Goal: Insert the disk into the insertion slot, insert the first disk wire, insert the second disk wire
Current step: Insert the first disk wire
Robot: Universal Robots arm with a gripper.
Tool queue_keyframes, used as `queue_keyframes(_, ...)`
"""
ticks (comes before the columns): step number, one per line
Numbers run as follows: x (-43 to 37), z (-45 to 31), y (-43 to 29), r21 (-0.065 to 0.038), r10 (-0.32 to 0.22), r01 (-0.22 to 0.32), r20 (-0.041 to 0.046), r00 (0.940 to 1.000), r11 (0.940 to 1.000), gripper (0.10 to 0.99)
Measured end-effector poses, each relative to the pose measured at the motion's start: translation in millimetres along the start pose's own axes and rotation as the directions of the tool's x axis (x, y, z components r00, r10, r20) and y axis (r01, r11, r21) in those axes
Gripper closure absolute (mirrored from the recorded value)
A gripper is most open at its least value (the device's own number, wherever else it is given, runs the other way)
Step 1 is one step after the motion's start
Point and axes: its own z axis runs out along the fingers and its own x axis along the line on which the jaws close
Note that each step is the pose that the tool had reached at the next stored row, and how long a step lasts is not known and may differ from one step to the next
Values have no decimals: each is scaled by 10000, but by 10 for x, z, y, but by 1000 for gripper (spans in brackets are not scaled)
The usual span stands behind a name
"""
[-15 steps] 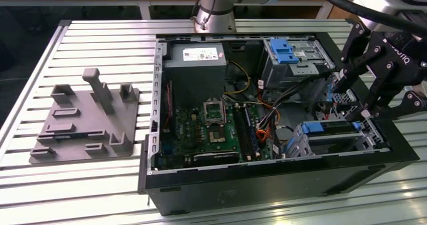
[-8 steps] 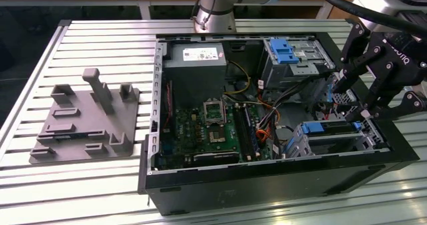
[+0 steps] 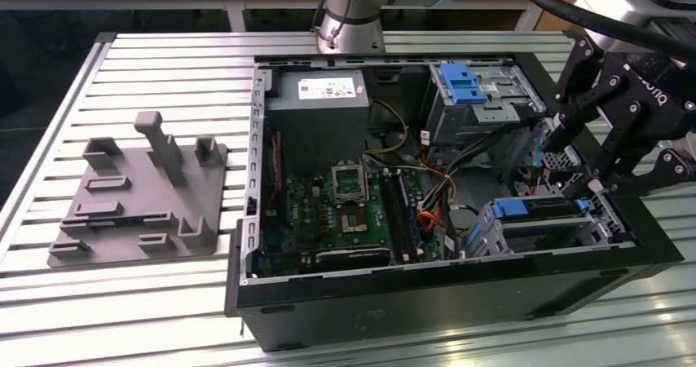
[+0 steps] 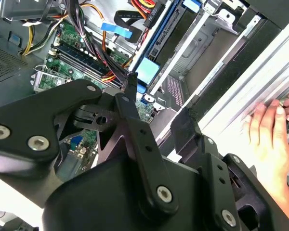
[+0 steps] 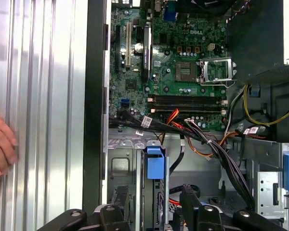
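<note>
The disk point(image 3: 540, 209) stands on edge inside the insertion slot point(image 3: 611, 230), a silver metal cage at the case's corner on the exterior view's right. Its blue end handle point(image 5: 154, 159) faces the motherboard. My black gripper point(image 3: 582, 183) hangs over the cage. It is open, with one finger point(image 5: 119, 207) on each side of the disk and neither touching it. In the second wrist view a finger point(image 4: 135, 125) points down towards the blue handle point(image 4: 147, 71) and the cage point(image 4: 202, 53). A bundle of black and coloured wires point(image 5: 202, 142) runs loose past the cage mouth.
A taller grey bay with a blue clip point(image 3: 462, 81) stands behind the cage. The motherboard point(image 3: 337, 208) and the power supply point(image 3: 315, 90) fill the rest of the case. A grey fixture plate point(image 3: 142, 196) lies on the slatted table. A person's hand point(image 5: 0, 144) rests beside the case.
</note>
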Motion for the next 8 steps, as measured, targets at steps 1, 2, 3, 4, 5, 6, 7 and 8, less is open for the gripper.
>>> queue_keyframes(1,0,0,0,0,-1,1,-1,10000,10000,529)
queue_keyframes(2,0,1,0,5,0,0,-1,10000,10000,529)
queue_keyframes(3,1,2,0,29,1,-1,0,10000,10000,529)
queue_keyframes(4,0,3,0,78,2,-2,0,10000,10000,529)
queue_keyframes(5,0,4,-1,137,5,-5,0,10000,9999,529)
queue_keyframes(6,0,5,0,200,16,-16,-2,10000,9998,529)
queue_keyframes(7,1,7,0,245,33,-33,-1,10000,9997,529)
queue_keyframes(8,1,10,-1,271,63,-63,1,10000,9996,529)
